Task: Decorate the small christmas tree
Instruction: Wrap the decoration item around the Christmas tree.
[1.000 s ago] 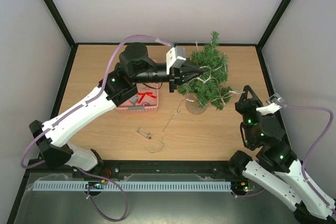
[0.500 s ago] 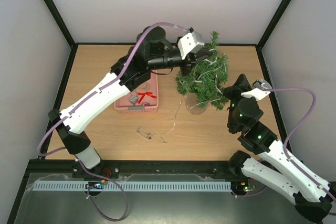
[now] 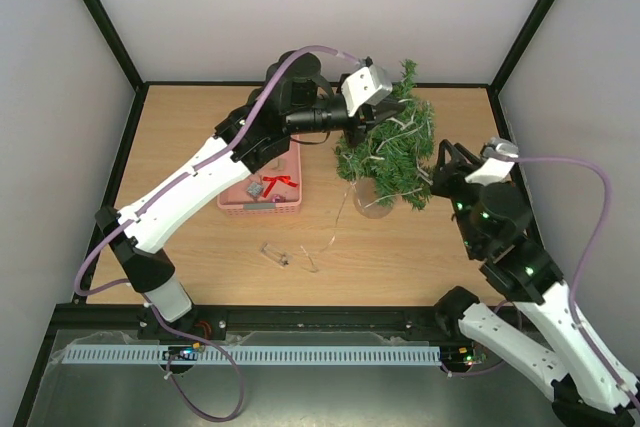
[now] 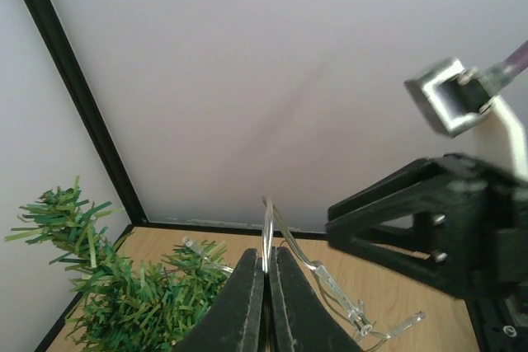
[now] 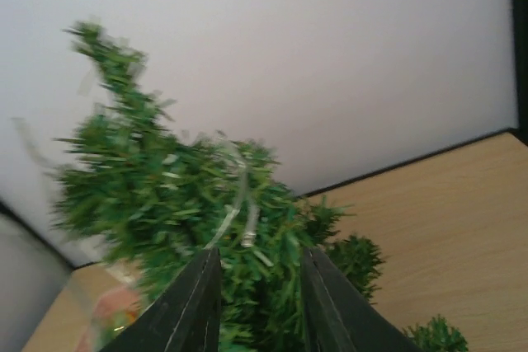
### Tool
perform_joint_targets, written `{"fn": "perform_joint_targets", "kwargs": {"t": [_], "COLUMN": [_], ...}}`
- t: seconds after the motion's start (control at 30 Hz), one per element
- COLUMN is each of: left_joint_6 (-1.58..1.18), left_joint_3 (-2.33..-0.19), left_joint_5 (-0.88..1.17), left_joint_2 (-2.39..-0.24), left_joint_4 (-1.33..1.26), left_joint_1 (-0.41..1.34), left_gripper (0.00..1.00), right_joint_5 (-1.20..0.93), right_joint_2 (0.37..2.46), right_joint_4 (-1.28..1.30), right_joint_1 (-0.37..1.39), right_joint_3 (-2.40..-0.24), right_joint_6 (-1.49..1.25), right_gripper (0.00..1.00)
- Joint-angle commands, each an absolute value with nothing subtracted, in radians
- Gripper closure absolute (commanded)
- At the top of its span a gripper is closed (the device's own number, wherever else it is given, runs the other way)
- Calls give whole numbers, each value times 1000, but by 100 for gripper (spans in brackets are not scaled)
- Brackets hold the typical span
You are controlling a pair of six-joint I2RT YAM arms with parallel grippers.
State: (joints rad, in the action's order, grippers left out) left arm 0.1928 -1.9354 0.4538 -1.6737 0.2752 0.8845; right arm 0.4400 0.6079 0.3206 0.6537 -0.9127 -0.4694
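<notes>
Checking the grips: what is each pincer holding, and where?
The left pincer pinches the light string at a wire loop; the right pincer holds nothing.

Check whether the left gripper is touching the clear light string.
Touching. The left wrist view shows the left gripper shut on the clear light string, which loops up from between its fingertips.

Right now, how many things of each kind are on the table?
small christmas tree: 1
pink basket: 1
light string: 1
red bow: 1
grey item in basket: 1
Total: 5 visible; part of the basket is hidden.
</notes>
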Motion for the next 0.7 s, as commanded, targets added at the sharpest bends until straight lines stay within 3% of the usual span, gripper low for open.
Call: {"fn": "perform_joint_targets", "kwargs": {"t": [0.0, 0.23, 0.67], "left_joint_6": [181, 169, 134], "left_joint_3": [-1936, -1911, -1816], "left_joint_5": [506, 574, 619], "left_joint_2": [-1647, -1625, -1567], "left_joint_4": [254, 235, 183], "left_joint_1": [880, 881, 881], "left_gripper": [98, 98, 98], "right_joint_5": [214, -27, -48], "right_joint_2": [540, 603, 711], "right_joint_4": [426, 267, 375], "right_joint_1": [650, 650, 650], "right_joint_3": [-1020, -1052, -1096], "right_joint_6": [-389, -295, -178], "right_gripper": [74, 67, 66]}}
